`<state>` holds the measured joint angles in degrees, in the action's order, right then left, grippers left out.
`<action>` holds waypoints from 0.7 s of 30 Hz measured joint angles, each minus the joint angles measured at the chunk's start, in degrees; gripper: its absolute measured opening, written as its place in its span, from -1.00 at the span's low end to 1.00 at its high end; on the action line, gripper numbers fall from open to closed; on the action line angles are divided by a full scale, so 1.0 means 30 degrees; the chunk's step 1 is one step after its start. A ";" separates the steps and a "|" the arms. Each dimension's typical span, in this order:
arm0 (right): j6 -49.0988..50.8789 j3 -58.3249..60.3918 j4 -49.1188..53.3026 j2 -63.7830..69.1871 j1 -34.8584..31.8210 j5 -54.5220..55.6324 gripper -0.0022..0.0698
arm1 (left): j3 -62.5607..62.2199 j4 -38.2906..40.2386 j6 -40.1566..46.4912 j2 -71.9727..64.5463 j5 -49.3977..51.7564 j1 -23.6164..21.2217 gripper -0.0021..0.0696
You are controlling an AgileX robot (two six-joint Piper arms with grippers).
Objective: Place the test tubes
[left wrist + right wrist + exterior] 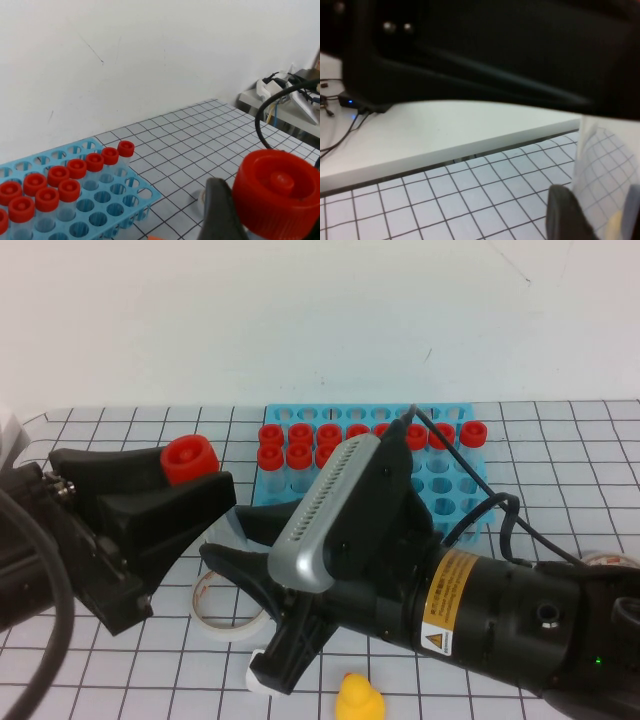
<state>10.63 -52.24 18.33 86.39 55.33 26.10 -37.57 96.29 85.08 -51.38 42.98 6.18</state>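
Note:
A clear test tube with a red cap [190,458] stands upright between both grippers. My left gripper [200,472] is closed around it just under the cap, which fills the left wrist view [280,195] beside one dark finger [220,210]. My right gripper [225,533] reaches in from the right and grips the clear body [605,170] lower down, with one of its fingers [565,215] against the glass. The blue rack [450,490] lies behind, with several red-capped tubes [300,445] in its back rows; the left wrist view also shows the rack [115,200].
A roll of clear tape [225,605] lies on the grid mat under the grippers. A yellow duck [358,702] and a small white piece [255,677] sit near the front edge. The right arm's cable [500,510] crosses the rack's right side.

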 joint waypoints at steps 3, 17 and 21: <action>0.0326 0.0000 0.0280 0.0075 0.0000 0.0000 -0.30 | 0.0000 0.0000 0.0049 0.0000 0.0134 0.0000 0.10; 0.0759 0.0000 0.2694 0.0481 -0.0229 0.0973 -0.30 | 0.0000 -0.0357 0.0095 0.0018 0.0104 -0.0044 -0.20; 0.1104 0.0000 0.3819 0.0440 -0.0098 0.1015 0.08 | 0.0000 -0.0276 0.0095 0.0018 0.0240 -0.0044 -0.20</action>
<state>13.94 -52.24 29.79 87.71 55.03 29.14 -37.57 95.46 85.37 -51.33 43.70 6.05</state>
